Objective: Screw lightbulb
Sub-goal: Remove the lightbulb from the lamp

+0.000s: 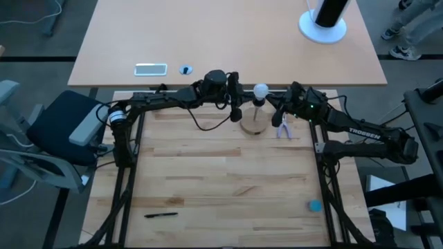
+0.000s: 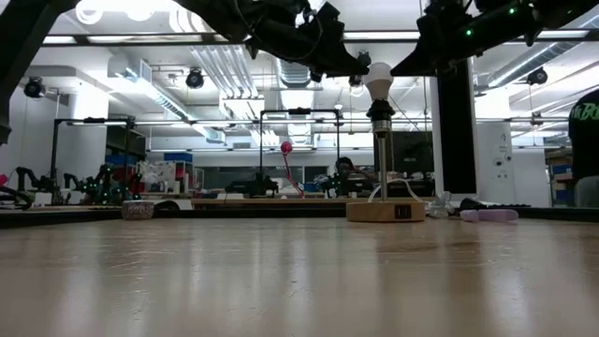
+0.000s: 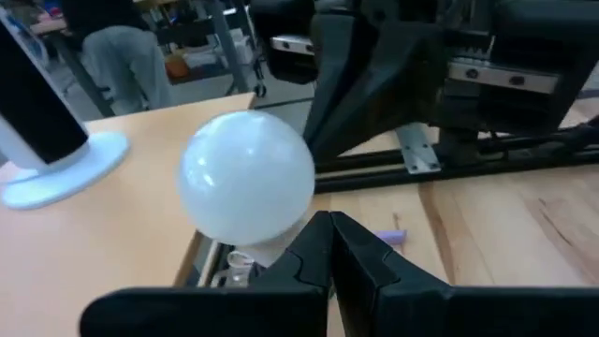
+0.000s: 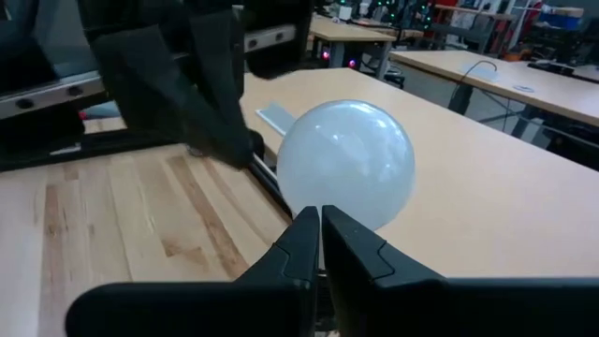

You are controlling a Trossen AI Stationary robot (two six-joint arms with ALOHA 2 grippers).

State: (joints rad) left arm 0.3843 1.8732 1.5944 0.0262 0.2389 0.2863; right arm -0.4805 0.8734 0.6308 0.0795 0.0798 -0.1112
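The white frosted lightbulb (image 1: 260,90) stands upright with its narrow end in the socket on top of the silver post (image 2: 382,150) of the round wooden disc (image 1: 253,127). The disc lies on the wooden table. My left gripper (image 1: 236,113) is shut and hovers just left of the bulb. In the left wrist view its closed fingertips (image 3: 329,225) point at the bulb (image 3: 248,183). My right gripper (image 1: 280,111) is shut just right of the bulb. In the right wrist view its closed tips (image 4: 319,217) face the bulb (image 4: 348,164). Neither gripper visibly touches it.
A small purple object (image 1: 284,128) lies right of the disc. A black pen (image 1: 160,214) and a small blue object (image 1: 315,205) lie near the front edge. On the far table stand a white-based black cylinder (image 1: 323,21) and a white device (image 1: 150,68). A person (image 3: 112,47) stands beyond.
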